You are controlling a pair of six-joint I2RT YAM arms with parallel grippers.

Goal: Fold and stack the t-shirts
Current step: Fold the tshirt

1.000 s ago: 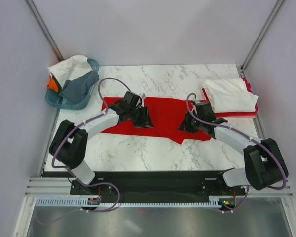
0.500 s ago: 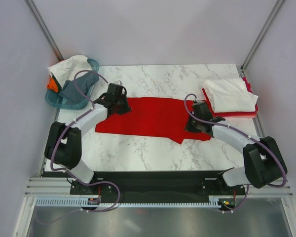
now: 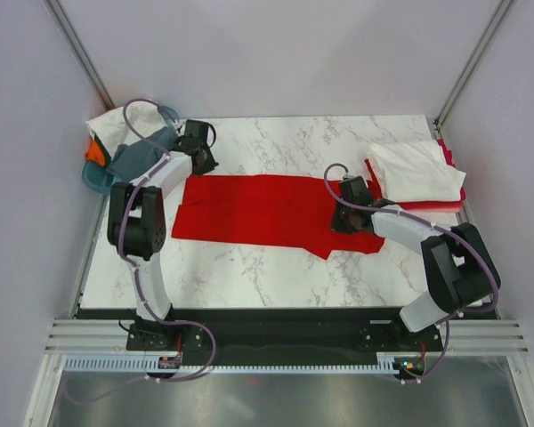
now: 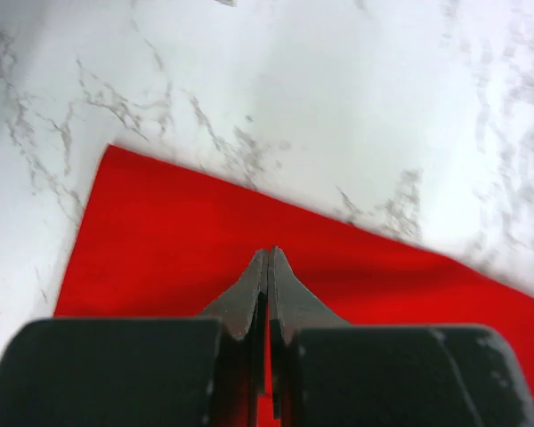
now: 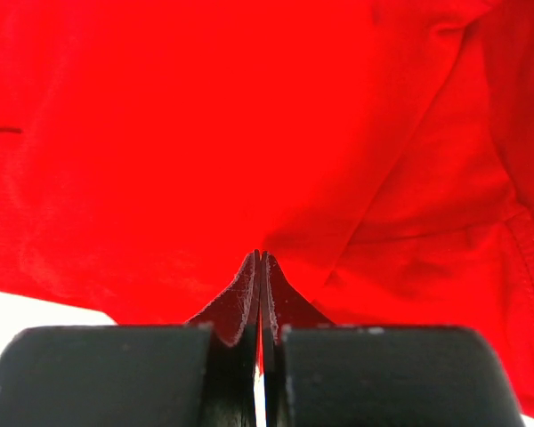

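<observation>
A bright red t-shirt lies spread flat across the middle of the marble table. My left gripper is shut and hovers by the shirt's far left corner; in the left wrist view its tips sit over flat red cloth and hold nothing that I can see. My right gripper is shut and rests on the shirt's creased right part; in the right wrist view its tips lie against red cloth. A folded white t-shirt lies on a folded red one at the far right.
A teal basket at the far left corner holds a white tee, a grey tee and an orange one. Grey walls enclose the table on three sides. The left arm's cable loops above the basket.
My left gripper has swept from the shirt's middle out to its far left corner, and the shirt now lies wider and flatter. My right gripper has shifted slightly towards the far side.
</observation>
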